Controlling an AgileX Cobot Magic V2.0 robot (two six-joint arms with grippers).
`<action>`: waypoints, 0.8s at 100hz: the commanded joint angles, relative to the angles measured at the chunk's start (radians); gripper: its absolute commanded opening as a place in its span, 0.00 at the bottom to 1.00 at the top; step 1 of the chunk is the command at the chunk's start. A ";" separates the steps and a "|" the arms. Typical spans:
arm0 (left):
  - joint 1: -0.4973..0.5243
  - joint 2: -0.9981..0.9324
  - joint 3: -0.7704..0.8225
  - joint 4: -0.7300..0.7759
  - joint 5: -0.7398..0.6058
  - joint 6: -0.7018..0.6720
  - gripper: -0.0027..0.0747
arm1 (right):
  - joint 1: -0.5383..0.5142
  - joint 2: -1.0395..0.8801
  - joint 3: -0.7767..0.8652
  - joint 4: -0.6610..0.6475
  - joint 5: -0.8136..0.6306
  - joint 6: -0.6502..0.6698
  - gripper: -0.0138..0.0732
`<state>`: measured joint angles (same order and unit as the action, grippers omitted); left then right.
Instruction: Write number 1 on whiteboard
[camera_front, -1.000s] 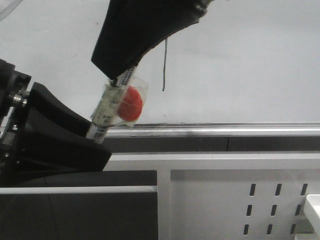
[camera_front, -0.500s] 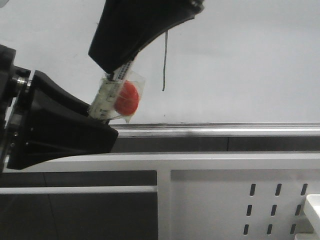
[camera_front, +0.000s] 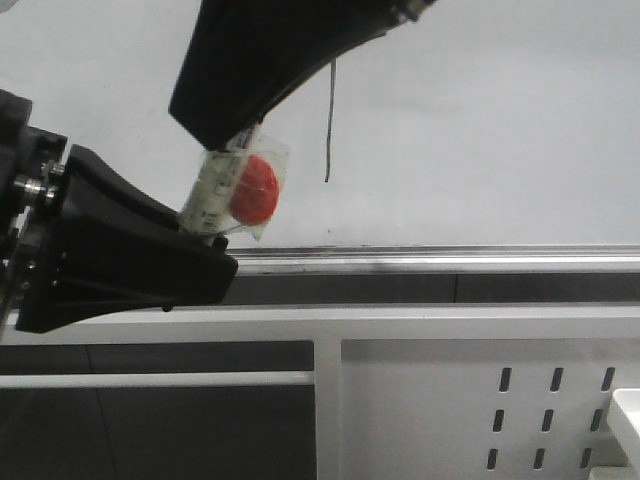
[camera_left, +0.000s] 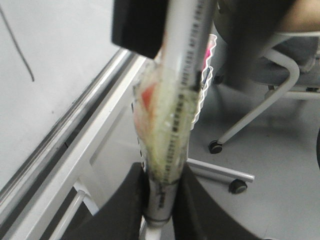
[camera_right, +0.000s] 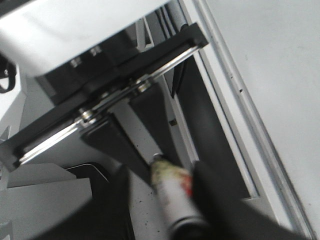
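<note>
The whiteboard fills the upper front view, with its silver rail below. On it is the number 1, a thin black stroke, also seen in the left wrist view. A marker wrapped in clear tape with a red patch hangs tilted just left of the stroke. My right gripper comes down from above, shut on the marker's upper end. My left gripper reaches in from the left, shut on the marker's lower end.
A white metal frame with slotted holes stands below the rail. A white object pokes in at the lower right. An office chair on castors stands on the floor beyond the right arm.
My left gripper has moved right and up onto the marker's lower end. The right gripper and marker have shifted slightly up and left.
</note>
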<state>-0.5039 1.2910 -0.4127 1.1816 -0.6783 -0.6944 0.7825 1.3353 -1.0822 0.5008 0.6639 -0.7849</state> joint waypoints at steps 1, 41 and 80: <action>-0.005 -0.017 -0.020 -0.057 -0.050 -0.020 0.01 | 0.000 -0.025 -0.028 0.030 -0.034 -0.007 0.85; -0.005 -0.017 0.092 -0.443 -0.170 0.021 0.01 | -0.058 -0.170 -0.028 0.016 0.045 0.047 0.87; -0.005 -0.010 0.211 -0.888 -0.319 0.215 0.01 | -0.269 -0.328 -0.026 -0.035 0.195 0.139 0.87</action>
<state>-0.5039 1.2910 -0.1837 0.3891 -0.9026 -0.5017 0.5423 1.0418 -1.0822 0.4505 0.8835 -0.6477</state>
